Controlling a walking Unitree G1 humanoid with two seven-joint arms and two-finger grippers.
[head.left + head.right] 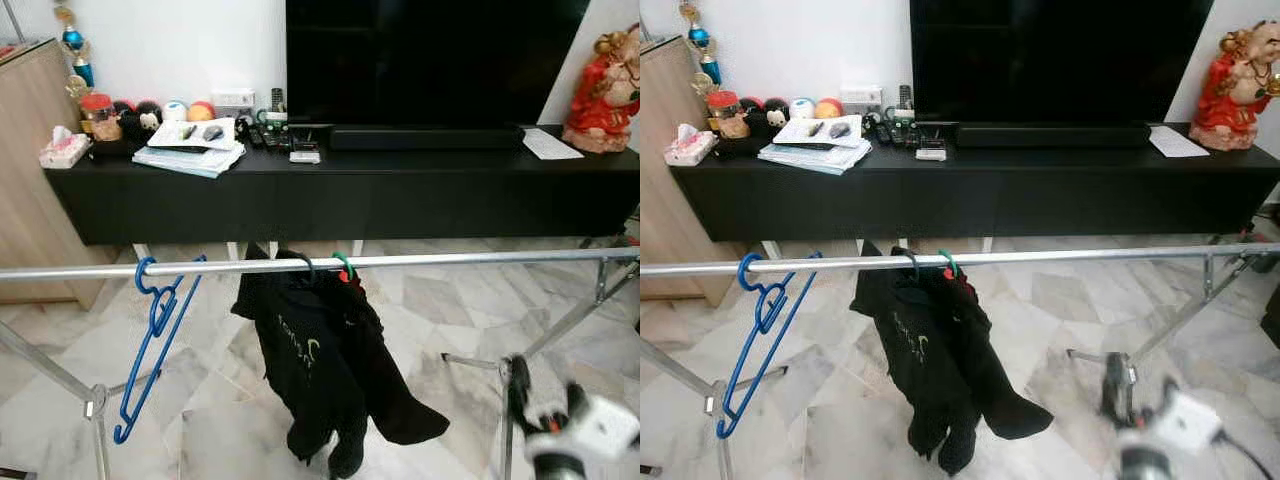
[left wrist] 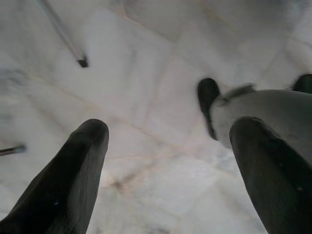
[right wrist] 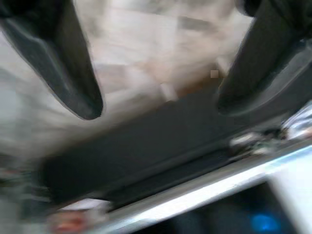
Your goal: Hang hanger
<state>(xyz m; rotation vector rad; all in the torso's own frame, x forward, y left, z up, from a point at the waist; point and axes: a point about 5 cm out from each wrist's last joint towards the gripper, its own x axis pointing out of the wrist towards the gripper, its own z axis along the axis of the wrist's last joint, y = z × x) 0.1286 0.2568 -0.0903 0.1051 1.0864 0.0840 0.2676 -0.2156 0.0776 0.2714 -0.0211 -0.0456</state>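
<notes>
From the head camera I see the silver clothes rail [image 1: 450, 261] running across in front of me, and at its left end the blue hanger [image 1: 152, 340] hangs by its hook, tilted, its lower end down by the rack's leg. Just right of it, near the middle of the rail, a black garment [image 1: 325, 370] droops from a green hanger [image 1: 345, 265], bunched and sagging toward the marble floor [image 1: 440, 310]. Behind the rail stands the long black TV console [image 1: 400, 195]; on its left part I make out a tissue box [image 1: 64, 150], a stack of papers [image 1: 190, 158] and some remote controls [image 1: 268, 135], then the soundbar [image 1: 425, 137] under the dark TV [image 1: 430, 60], and at the far right a red figurine [image 1: 605, 95]. My left gripper [image 2: 168, 161] points down at the floor in its wrist view, fingers spread wide with nothing between them. My right gripper [image 3: 161, 105] is low at the right of the head view, blurred, well apart from the blue hanger; its wrist view shows the fingers wide apart and empty, facing the dark console.
</notes>
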